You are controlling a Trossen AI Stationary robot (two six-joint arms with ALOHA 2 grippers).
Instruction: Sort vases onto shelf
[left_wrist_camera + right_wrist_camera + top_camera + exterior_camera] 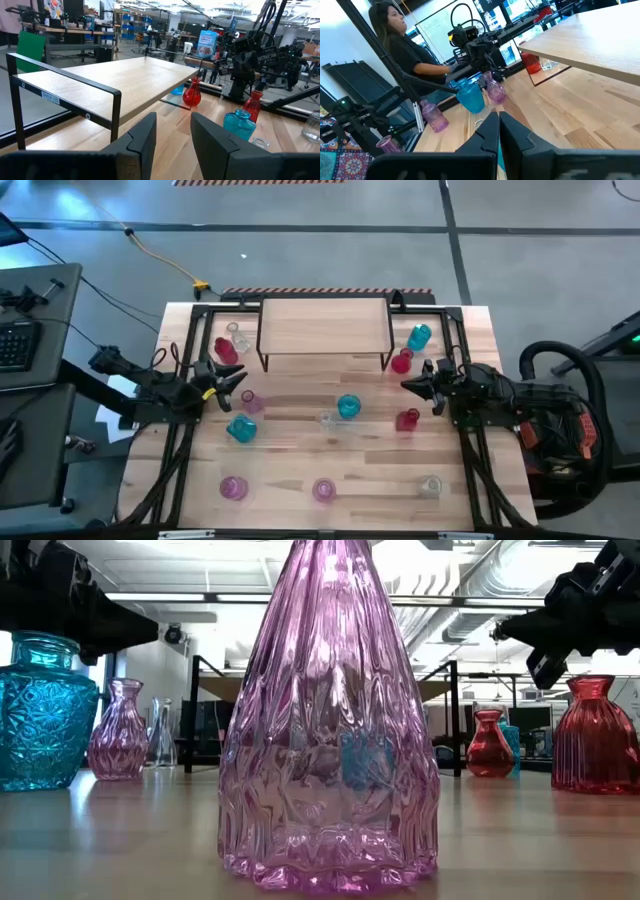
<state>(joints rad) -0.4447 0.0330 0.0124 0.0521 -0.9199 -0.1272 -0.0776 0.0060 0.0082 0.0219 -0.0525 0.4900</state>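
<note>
Shelf: light-wood board on black legs (324, 326), bare, at the table's far edge.
Vases: translucent pink, teal, red and clear vases (348, 407) scattered on the slatted tabletop (300, 470).
Left gripper (232, 376): fingers apart, empty.
Right gripper (413, 383): fingers nearly together, empty.
Low view: pink ribbed vase (328, 720) fills the foreground, hiding the shelf's middle.
Right wrist view: seated person (407, 47) beyond the table.

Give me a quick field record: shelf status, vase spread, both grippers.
shelf: the shelf stands at the table's far edge, top bare
vases: all on the table; red vase and clear vase left of the shelf, teal vase right of it, others scattered nearer
left gripper: open, empty, above the table's left side
right gripper: nearly shut, empty, above the right side
</note>
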